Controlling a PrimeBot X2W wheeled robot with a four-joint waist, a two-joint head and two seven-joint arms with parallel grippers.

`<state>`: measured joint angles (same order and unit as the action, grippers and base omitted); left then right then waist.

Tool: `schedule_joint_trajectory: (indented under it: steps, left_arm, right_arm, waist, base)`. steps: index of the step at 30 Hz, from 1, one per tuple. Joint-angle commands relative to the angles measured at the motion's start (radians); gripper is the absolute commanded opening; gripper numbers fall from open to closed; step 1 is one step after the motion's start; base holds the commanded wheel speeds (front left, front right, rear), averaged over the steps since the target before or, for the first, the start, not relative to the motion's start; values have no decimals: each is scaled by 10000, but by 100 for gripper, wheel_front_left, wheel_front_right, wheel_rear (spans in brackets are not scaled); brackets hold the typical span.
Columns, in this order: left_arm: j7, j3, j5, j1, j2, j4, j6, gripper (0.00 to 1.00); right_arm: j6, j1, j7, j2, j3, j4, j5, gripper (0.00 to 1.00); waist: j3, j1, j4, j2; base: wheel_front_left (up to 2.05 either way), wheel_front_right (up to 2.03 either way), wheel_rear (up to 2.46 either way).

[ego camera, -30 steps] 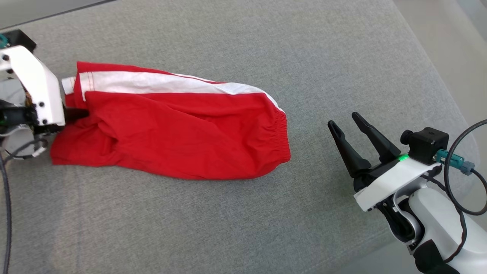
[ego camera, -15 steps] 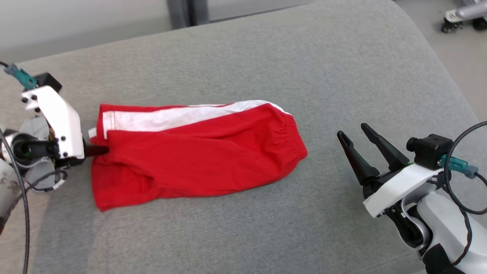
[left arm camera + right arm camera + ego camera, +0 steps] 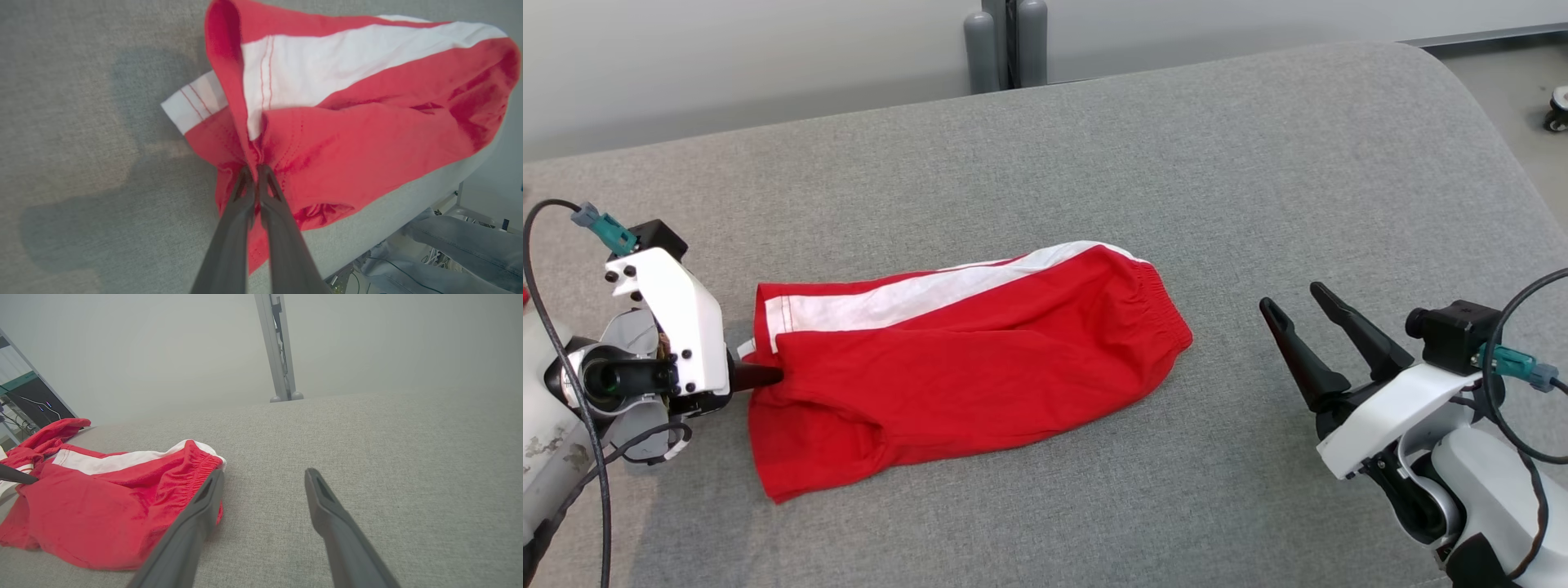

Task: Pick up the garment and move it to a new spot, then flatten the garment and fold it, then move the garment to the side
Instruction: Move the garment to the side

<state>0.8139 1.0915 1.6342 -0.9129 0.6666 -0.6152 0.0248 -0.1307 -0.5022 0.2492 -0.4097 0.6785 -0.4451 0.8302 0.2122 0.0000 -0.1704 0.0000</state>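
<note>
Red cloth makes up most of the garment point(image 3: 964, 367), a pair of shorts with a white stripe point(image 3: 890, 298) down one side. It lies on the grey table point(image 3: 1094, 163). One leg end sits right at the tips of the left end effector point(image 3: 772, 376). From there the shorts stretch away toward the right end effector point(image 3: 1291, 296). The stretchy waist point(image 3: 1164, 322) is the part nearest the right end effector, with a gap of bare table between them.

The left end effector is pressed together, pinching a leg hem close to where red meets white. The right end effector is spread wide and holds nothing.

The shorts look light, thin and very floppy. I think they will sag and bunch up when pulled from just one spot. A good second place to hold would be the waist end, close to the right end effector, so the cloth can be pulled flat between two grips. The hem and waist look thicker, so they should be easier to pinch than the middle.

Some things are hard to see. The shorts are doubled over, so the under layers are hidden. I cannot tell how much cloth sits between the left fingers. In the left wrist view, blue-grey cloth point(image 3: 449, 245) shows past the table's edge. It may be a person's legs, but it is cut off.
</note>
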Motion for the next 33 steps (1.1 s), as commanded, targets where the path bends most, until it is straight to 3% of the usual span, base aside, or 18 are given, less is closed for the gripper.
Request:
schedule_joint_trajectory:
  steps: [1, 2, 3, 4, 5, 12, 21, 27, 33]
  left_arm:
    - [-29, -15, 80, 101, 22, 53, 65, 0]
    - [-43, -18, 80, 125, 25, 84, 91, 0]
    - [-109, -39, 55, 140, 26, 96, 111, 33]
    - [-143, -47, 30, 164, 14, 105, 107, 87]
    - [-169, -42, 14, 187, 2, 119, 113, 100]
    - [-360, -165, -41, 139, 119, 235, -44, 100]
    - [-1922, -671, -478, 48, 448, 971, -487, 100]
    - [-3894, -1022, -956, 654, 604, 1685, -505, 100]
    - [-6304, -1504, -1453, 1497, 702, 2246, -185, 100]
  right_arm:
    - [-3, 79, -7, -100, -29, -11, 74, 100]
    - [-1, 79, -17, -112, -24, -5, 72, 100]
    - [-3, 77, -23, -124, -24, -2, 86, 100]
    - [-1, 73, -39, -134, -18, -1, 95, 100]
    - [-3, 67, -58, -144, -14, 8, 103, 100]
    - [-3, 209, -85, -282, -59, 31, 169, 100]
    - [-3, 560, -175, -480, -261, 114, 61, 100]
    - [-1, 878, -305, -573, -705, 217, -155, 100]
    - [-1, 1155, -240, -396, -1404, 348, -602, 100]
  waist:
    - [-18, 0, 37, 0]
    - [-23, 0, 56, 0]
    - [-30, 0, 74, 0]
    - [-43, 0, 87, 0]
    - [-56, 0, 100, 0]
    - [-264, 0, 245, 0]
    - [-679, 0, 611, 0]
    - [-996, 0, 1017, 0]
    - [-1134, 0, 1360, 0]
  base:
    - [0, 0, 0]
    - [0, 0, 0]
    - [0, 0, 0]
    - [0, 0, 0]
    - [0, 0, 0]
    - [0, 0, 0]
    - [0, 0, 0]
    - [0, 0, 0]
    - [0, 0, 0]
